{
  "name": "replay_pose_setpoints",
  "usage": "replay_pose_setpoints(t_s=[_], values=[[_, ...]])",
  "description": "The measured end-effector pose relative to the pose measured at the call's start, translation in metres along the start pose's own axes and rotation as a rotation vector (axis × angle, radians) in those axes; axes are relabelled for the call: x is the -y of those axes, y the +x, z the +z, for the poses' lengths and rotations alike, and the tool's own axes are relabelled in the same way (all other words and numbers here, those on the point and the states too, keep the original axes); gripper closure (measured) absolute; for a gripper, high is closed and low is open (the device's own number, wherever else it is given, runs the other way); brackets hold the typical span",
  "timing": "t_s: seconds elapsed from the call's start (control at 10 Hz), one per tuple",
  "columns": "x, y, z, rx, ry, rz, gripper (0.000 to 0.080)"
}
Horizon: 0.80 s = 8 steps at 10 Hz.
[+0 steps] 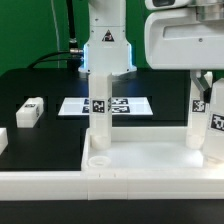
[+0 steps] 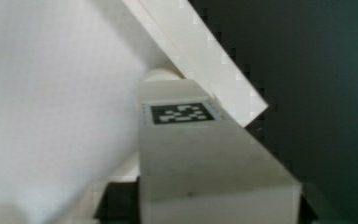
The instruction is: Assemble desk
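- The desk tray (image 1: 150,160) lies rim-up at the near edge of the black tabletop (image 1: 40,85).
- A left leg (image 1: 100,105) and a right leg (image 1: 199,108) stand upright in it.
- My tool (image 1: 203,82) hangs over the right leg. The wrist view shows that leg's tag close up, but I cannot tell whether the fingers grip it.
- A spare leg (image 1: 30,112) lies flat, well apart, on the exterior view's left.
- The marker board (image 1: 132,105) lies behind the tray.
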<state>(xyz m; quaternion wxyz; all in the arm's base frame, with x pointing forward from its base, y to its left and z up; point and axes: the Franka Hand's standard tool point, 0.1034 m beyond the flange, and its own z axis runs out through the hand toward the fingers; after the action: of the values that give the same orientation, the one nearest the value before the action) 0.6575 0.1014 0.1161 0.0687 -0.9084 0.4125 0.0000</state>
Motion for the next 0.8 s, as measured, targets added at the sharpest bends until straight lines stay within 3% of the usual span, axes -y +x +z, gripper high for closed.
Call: replay_pose_setpoints(t_s=[0.3, 0.5, 0.6, 0.8], values=[[-0.008, 0.001, 0.001, -0.042, 0.043, 0.449, 0.0494], [-0.004, -0.008, 0.003, -0.022, 0.127, 0.846, 0.0494], [0.0, -0.014, 0.004, 0.01, 0.202, 1.037, 0.0494], [0.001, -0.016, 0.005, 0.01, 0.203, 1.029, 0.0494]])
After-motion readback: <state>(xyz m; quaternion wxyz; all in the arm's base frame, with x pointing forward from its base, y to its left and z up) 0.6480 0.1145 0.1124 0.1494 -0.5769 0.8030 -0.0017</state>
